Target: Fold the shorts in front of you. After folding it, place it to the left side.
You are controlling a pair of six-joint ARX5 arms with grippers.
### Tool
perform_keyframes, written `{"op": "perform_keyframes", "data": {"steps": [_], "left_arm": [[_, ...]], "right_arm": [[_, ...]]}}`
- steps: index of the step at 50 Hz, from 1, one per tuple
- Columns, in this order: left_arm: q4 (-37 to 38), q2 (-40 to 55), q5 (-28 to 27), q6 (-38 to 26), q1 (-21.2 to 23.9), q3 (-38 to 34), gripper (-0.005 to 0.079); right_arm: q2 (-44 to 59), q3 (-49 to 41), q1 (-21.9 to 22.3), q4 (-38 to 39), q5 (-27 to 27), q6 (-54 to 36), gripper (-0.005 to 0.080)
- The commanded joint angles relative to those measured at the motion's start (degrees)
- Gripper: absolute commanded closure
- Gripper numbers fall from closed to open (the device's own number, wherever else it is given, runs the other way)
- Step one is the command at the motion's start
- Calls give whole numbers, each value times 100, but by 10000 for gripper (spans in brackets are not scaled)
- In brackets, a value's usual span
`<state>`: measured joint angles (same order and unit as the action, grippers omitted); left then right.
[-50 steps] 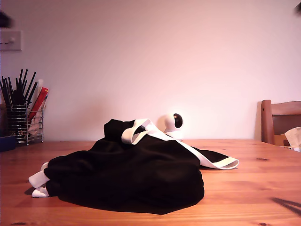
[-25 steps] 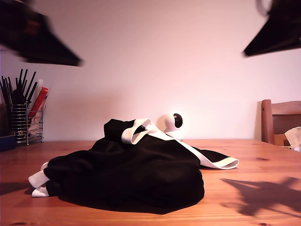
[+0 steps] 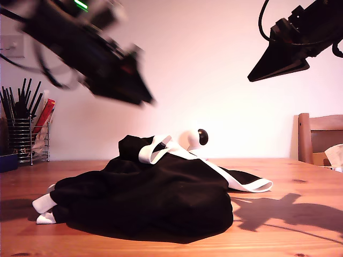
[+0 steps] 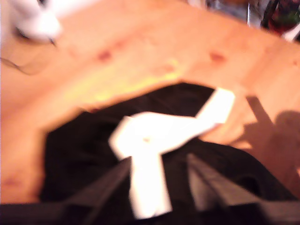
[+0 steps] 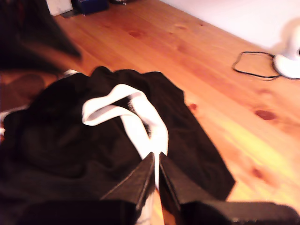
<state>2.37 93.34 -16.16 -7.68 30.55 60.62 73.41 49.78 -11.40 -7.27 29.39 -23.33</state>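
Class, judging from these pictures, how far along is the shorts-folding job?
Done: nothing yet. The shorts lie in a crumpled heap on the table, with a white band looped on top. In hand: my first gripper, jaws open, and my second gripper, jaws closed, hang above the heap, holding nothing. Left: flattening, folding, and placing them aside.

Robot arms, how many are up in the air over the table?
2. One arm, blurry, is at the exterior view's upper left; the other arm is at its upper right. Both hang above the black shorts, touching nothing.
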Motion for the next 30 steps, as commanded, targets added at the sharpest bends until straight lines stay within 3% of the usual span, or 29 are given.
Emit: {"op": "perform_keyframes", "data": {"steps": [1,15,24,30], "left_arm": [[-66,271,258,179,197,63,187],[-374,949,1989,186,599,127,187],[-741,1051,2332,164,601,131,204],[-920,1051,2330,-90,599,133,332]], "right_arm": [[22,81,-22,57,-31,-90,762],[22,83,-26,122,-39,-111,762],[22,83,-59,153,-39,-111,762],[31,83,-61,190,-39,-109,762]]}}
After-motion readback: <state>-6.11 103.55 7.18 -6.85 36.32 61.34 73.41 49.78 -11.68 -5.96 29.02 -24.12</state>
